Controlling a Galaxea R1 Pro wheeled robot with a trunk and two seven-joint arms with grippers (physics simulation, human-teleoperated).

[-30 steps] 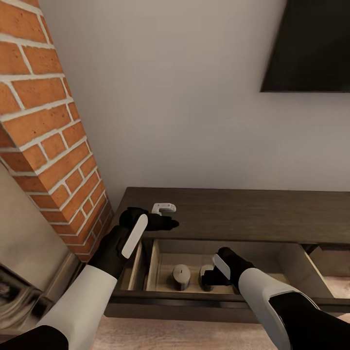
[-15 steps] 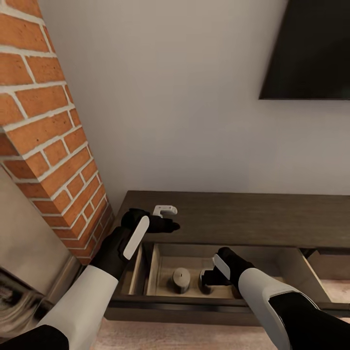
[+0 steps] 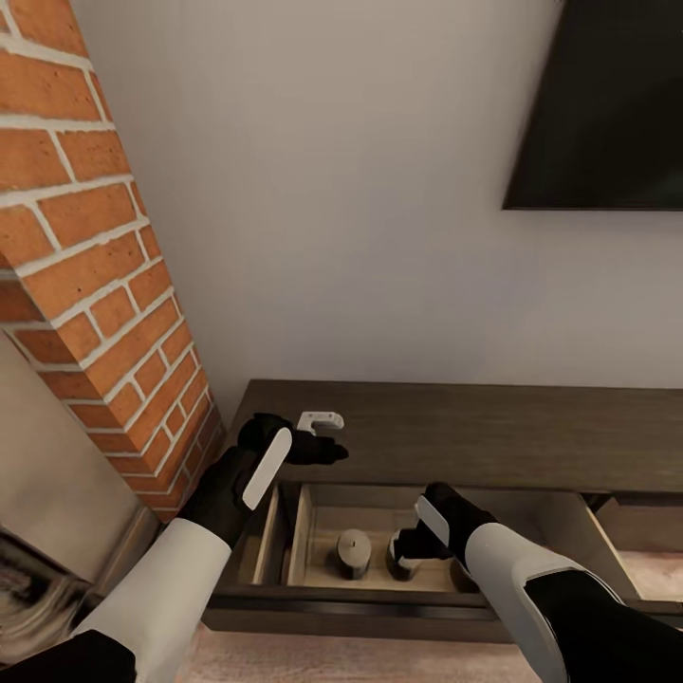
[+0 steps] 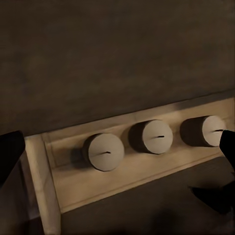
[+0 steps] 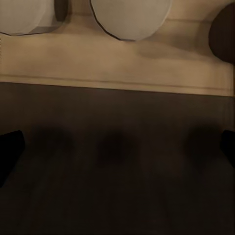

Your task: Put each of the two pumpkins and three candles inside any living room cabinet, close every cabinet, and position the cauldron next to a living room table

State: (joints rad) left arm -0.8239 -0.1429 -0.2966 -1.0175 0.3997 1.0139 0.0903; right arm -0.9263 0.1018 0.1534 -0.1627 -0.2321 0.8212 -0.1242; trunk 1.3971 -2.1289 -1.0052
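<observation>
The dark-brown cabinet (image 3: 493, 427) has a drawer pulled out, lined in pale wood (image 3: 304, 517). Three squat cream candles stand in a row in it (image 4: 104, 152) (image 4: 152, 136) (image 4: 205, 130). Two of them show from the head (image 3: 353, 550) (image 3: 402, 560). My left gripper (image 3: 327, 434) hovers open above the cabinet top at the drawer's back left corner, holding nothing. My right gripper (image 3: 408, 543) is low at the drawer's front, close to the middle candle (image 5: 129, 19), open, with the dark drawer front (image 5: 117, 161) between its fingers (image 5: 10, 152). The pumpkins, the cauldron and the table are out of view.
The brick fireplace (image 3: 95, 285) rises close on the left of the cabinet. A black TV (image 3: 607, 104) hangs on the wall at upper right. The cabinet's front is closed to the right. Pale floor (image 3: 332, 659) lies in front.
The whole picture has slid down a little, so the camera moved. Both grippers hold their places relative to the drawer and the candles.
</observation>
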